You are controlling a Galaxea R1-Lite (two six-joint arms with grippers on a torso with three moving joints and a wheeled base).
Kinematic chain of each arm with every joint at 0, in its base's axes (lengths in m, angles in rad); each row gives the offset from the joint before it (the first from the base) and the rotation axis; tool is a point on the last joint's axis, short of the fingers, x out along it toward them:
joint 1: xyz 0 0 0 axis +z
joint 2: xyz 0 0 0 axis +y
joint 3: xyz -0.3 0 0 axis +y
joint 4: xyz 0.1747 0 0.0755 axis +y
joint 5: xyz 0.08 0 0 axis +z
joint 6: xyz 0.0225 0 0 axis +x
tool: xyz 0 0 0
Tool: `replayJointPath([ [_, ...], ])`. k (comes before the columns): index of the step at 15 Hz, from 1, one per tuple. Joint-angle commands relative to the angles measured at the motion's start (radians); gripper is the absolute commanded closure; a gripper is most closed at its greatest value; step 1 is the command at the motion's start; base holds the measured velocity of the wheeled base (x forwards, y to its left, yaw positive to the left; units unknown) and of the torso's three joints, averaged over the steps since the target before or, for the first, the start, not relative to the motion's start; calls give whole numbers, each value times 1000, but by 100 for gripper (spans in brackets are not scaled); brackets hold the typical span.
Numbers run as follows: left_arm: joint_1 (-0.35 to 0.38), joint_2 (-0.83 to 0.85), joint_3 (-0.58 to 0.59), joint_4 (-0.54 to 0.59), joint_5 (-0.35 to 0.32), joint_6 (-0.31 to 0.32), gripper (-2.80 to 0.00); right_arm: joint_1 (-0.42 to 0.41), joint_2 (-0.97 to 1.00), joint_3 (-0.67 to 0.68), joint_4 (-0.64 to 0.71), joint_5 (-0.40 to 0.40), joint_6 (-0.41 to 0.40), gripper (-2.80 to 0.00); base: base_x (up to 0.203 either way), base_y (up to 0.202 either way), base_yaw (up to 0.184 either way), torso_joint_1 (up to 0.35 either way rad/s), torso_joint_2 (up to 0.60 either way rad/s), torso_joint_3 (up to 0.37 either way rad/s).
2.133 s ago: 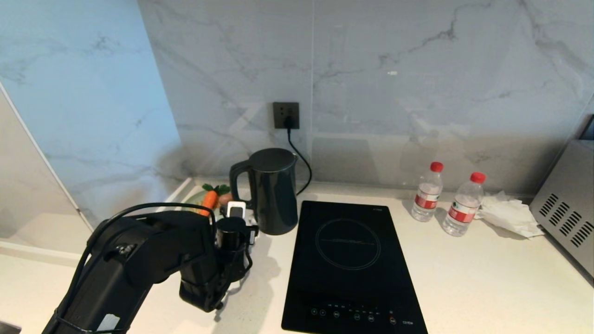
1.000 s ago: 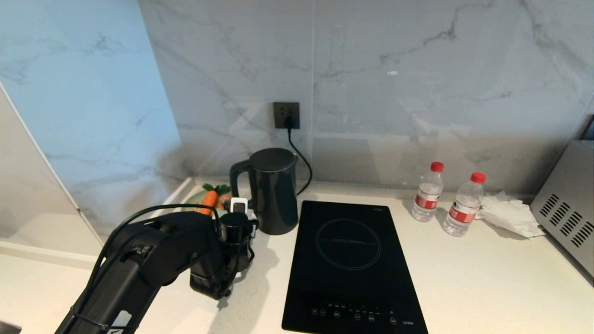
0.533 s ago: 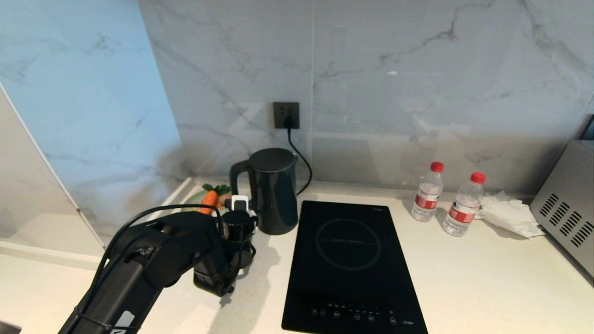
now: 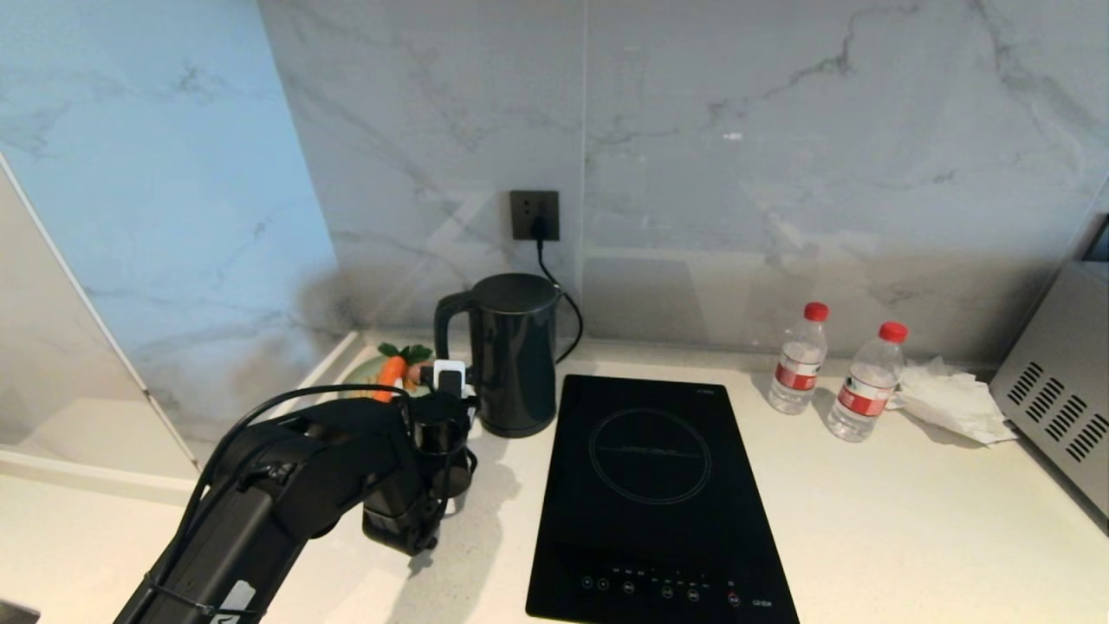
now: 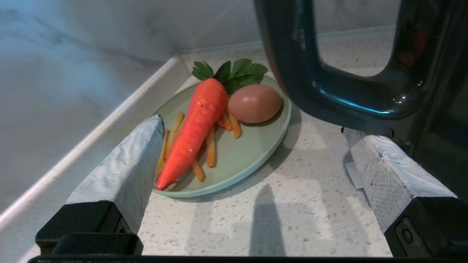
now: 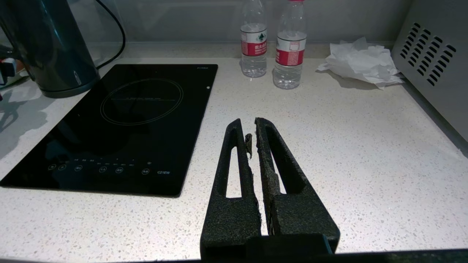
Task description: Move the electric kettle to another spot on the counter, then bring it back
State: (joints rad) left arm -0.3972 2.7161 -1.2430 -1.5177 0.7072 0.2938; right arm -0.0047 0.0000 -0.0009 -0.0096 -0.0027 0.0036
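Fingers [image 5: 124, 160] of the left gripper [image 5: 256, 146]: two pale padded tips, spread wide, nothing held between them. They are positioned low at the loop handle [image 5: 329, 91] of the electric kettle [image 4: 513, 355], one tip just beside the handle's lower end; contact cannot be told. In the head view the left gripper [image 4: 449, 386] is seen at the kettle's handle side.

Electric kettle: glossy black jug, upright, lid on, standing on the counter [image 4: 910, 520] near its rear edge, just beside the rear left corner of the induction hob [image 4: 654, 494]. A black cord [image 4: 567, 312] is run from behind it up to a wall socket [image 4: 535, 215].

Plate [image 5: 252, 153]: pale green, set toward the counter's rear left corner, beside the kettle. On it are laid a carrot [image 5: 197, 124] with green leaves, several thin carrot sticks [image 5: 210, 146] and a brown egg [image 5: 254, 103].

Right gripper [image 6: 252, 135]: black fingers drawn nearly together, nothing held, parked above bare counter to the right of the hob.

Water bottles [image 4: 797, 360], two, red-capped, upright, placed near the rear edge, right of the hob. Crumpled white paper [image 4: 949, 399] is laid beside them. A grey vented appliance [image 4: 1061, 390] is stood at the right edge.
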Motion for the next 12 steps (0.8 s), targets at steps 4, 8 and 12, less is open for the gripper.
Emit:
replayJointPath([
  [4, 3, 13, 4, -12, 0, 48, -280, 0, 0, 1, 0, 0, -1, 0, 0, 0, 0, 0, 0, 0],
  [8, 32, 16, 3, -12, -6, 69, -280, 0, 0, -1, 0, 0, -1, 0, 0, 0, 0, 0, 0, 0],
  [12, 91, -52, 22, -12, -42, 112, -280, 0, 0, 0, -1, 0, 0, 0, 0, 0, 0, 0, 0, 0],
])
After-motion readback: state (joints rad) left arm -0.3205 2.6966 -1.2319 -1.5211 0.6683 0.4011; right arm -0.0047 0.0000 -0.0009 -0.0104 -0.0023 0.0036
